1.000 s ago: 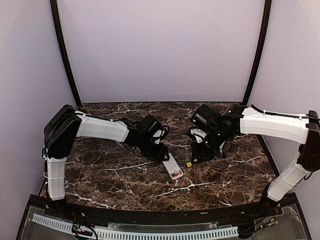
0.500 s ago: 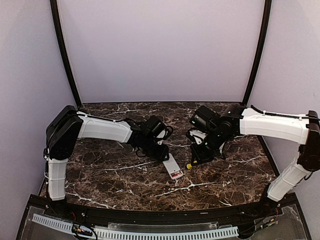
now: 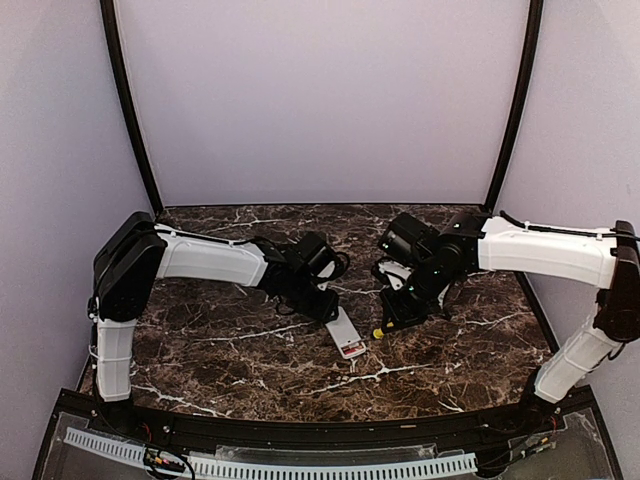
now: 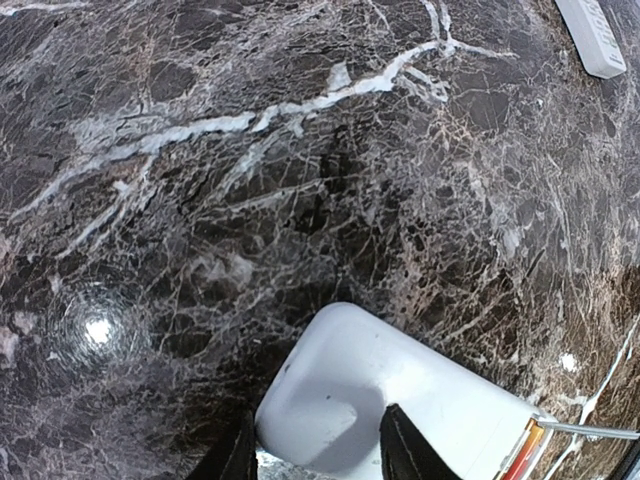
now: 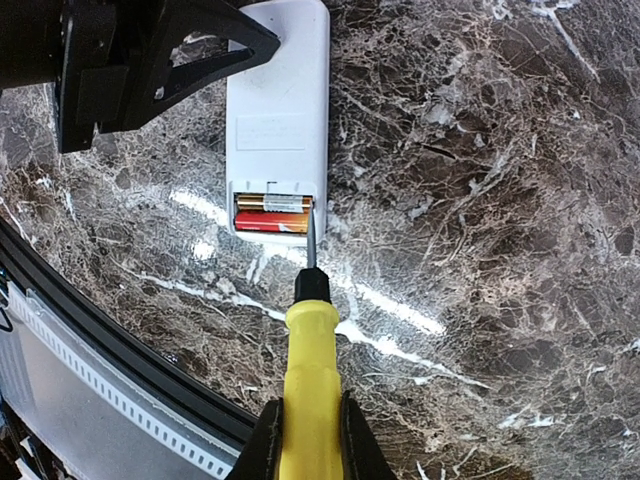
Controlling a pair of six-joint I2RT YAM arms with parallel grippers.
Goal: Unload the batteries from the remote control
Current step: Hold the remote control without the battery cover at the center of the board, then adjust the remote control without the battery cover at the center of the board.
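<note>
Writing: none can be read. The remote control (image 5: 277, 120) has a faint raised patch on its back, too small to make out, and no print shows on the batteries (image 5: 272, 213).
Batteries: two red and gold cells lie side by side in the open bay at one end of the remote.
Remote: white, back up, flat on the dark marble desk (image 5: 500, 200).
Right claw (image 5: 305, 440): clamped together on the yellow handle of a screwdriver (image 5: 312, 380). Its thin shaft reaches to the bay's right edge, just beside the cells.
Left claw (image 4: 320, 445): one finger is over the remote's back, the other just off its rounded far end. I cannot tell whether it is gripping.
Around: a white ribbed object (image 4: 590, 35) lies well apart, at the corner of the left wrist view. A black rail (image 5: 110, 330) borders the desk.
In the way: the left claw's black body covers the remote's far corner.
</note>
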